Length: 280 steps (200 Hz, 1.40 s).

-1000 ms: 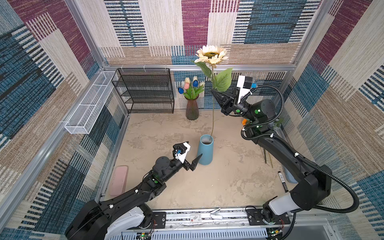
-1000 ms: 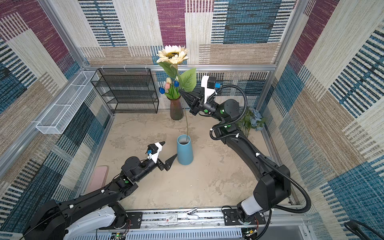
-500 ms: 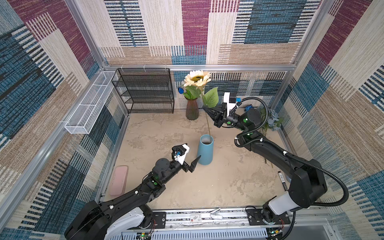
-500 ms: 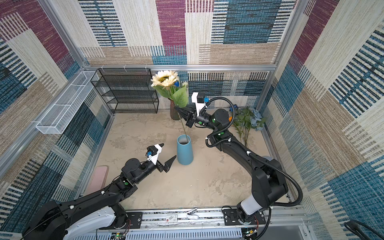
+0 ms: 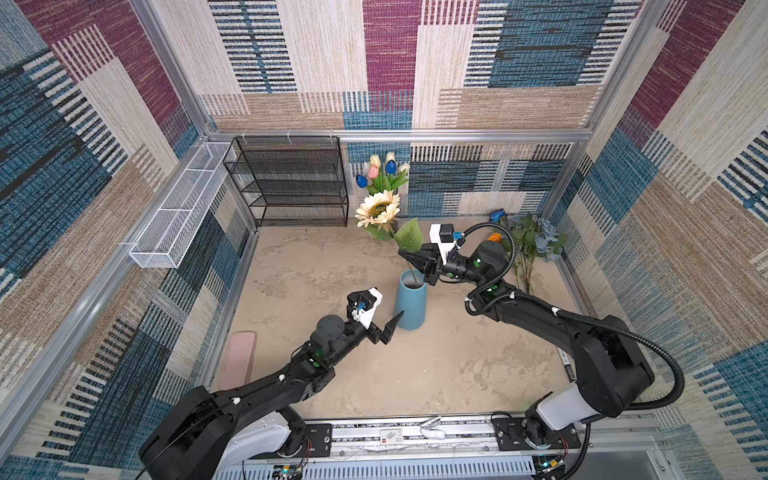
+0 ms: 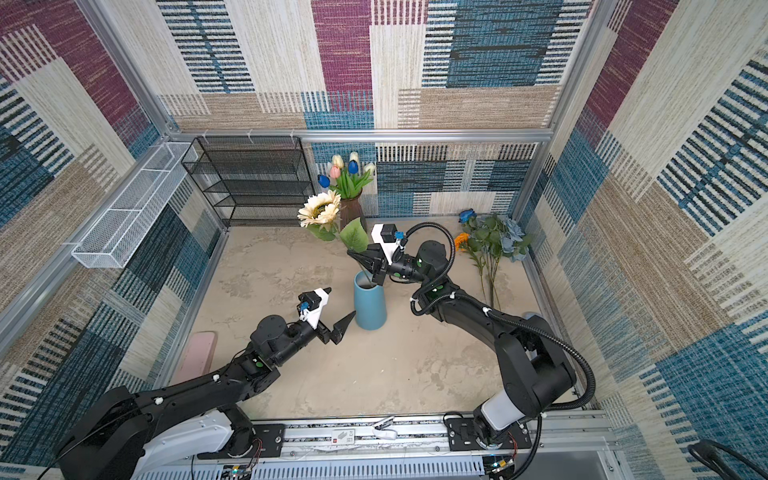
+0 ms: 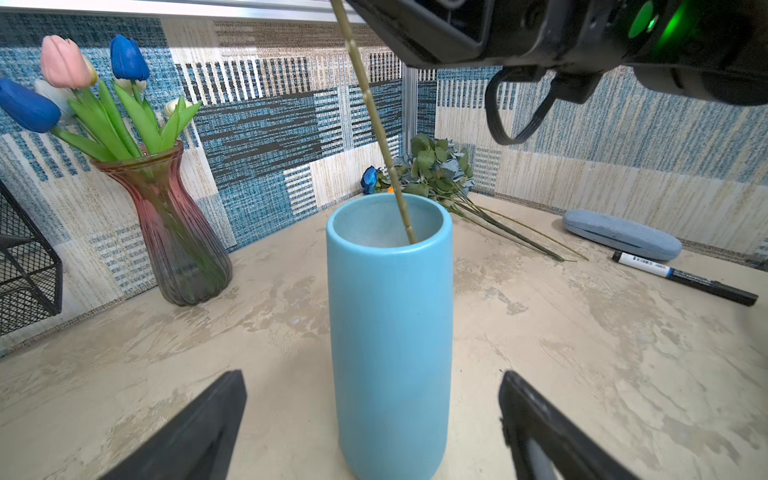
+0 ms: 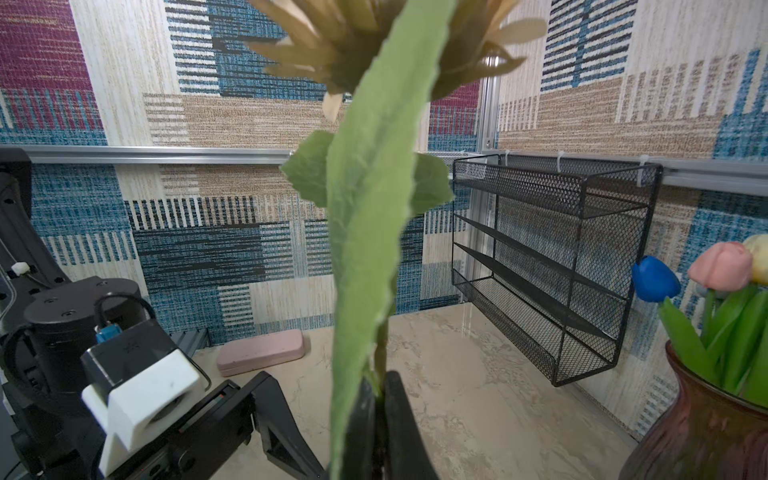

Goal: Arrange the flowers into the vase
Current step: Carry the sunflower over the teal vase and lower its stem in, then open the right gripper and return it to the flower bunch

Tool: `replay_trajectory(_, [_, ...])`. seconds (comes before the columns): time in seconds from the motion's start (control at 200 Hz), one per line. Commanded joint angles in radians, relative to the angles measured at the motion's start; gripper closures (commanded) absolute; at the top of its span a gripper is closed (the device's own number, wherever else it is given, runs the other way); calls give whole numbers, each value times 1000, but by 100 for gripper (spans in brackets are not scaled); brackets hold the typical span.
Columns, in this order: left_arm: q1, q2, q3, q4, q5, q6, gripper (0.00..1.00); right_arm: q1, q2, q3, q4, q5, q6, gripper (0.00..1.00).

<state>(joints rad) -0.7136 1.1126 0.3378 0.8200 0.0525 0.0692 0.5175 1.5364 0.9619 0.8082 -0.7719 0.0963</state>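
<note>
Sunflower (image 5: 378,209), one cream bloom, is pinched by your right gripper (image 5: 409,257), whose fingers are closed on the stem just under the big leaf (image 5: 409,235). The stem's lower end dips inside the blue vase (image 5: 410,305), which stands upright near the middle of the worktop (image 5: 415,374). Your left gripper (image 6: 337,304) is spread wide just in front of that vase, one finger to each side in the left wrist view, neither touching it. You have two vases in all. The second is a tinted glass vase (image 6: 349,212) at the far edge, holding tulips (image 5: 384,174) (two blue, one pink, the pale ones too bunched to count). A loose bunch (image 5: 528,241) lies in the far right corner: dusty-blue roses, one bright blue rose (image 5: 496,215) and one small orange flower (image 5: 494,237).
</note>
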Motion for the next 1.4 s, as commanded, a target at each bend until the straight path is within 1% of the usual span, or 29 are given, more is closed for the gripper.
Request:
replay_trajectory(0.0, [0,0,4,53,-8,-19,2,2,-12,1,-38,36,-44,87])
replay_trajectory(0.09, [0,-6,2,50,-11,-18,2,1,-28,-2,-44,61,-44,71])
replay_trajectory(0.215, [0,-10,2,46,-13,-14,2,1,-53,6,-74,95,-54,68])
replay_trajectory(0.305, [0,-12,2,43,-14,-11,2,1,-76,-1,-89,130,-60,59])
replay_trajectory(0.411, [0,-16,1,41,-14,-11,2,1,-97,-4,-120,140,-83,50])
replay_trajectory(0.561, [0,-10,1,42,-14,-9,2,1,-92,8,-190,166,-117,43])
replay_trajectory(0.611, [1,-10,0,42,-13,-11,2,1,-94,2,-194,162,-123,41])
replay_trajectory(0.676, [0,-10,-2,45,-13,-11,2,1,-88,-8,-188,141,-129,36])
replay_trajectory(0.871, [1,2,2,50,-16,-11,2,1,-31,7,-243,120,-130,34])
replay_trajectory(1.087, [0,1,15,41,-14,-5,2,2,-13,29,-352,90,-178,30])
replay_trajectory(1.142, [0,1,18,36,-16,0,2,2,-26,31,-375,107,-189,29])
replay_trajectory(1.232, [1,-2,24,31,-14,3,2,1,-84,-1,-355,148,-181,28])
replay_trajectory(1.397, [0,-24,31,19,-3,4,2,-13,-191,38,-412,312,-124,27])
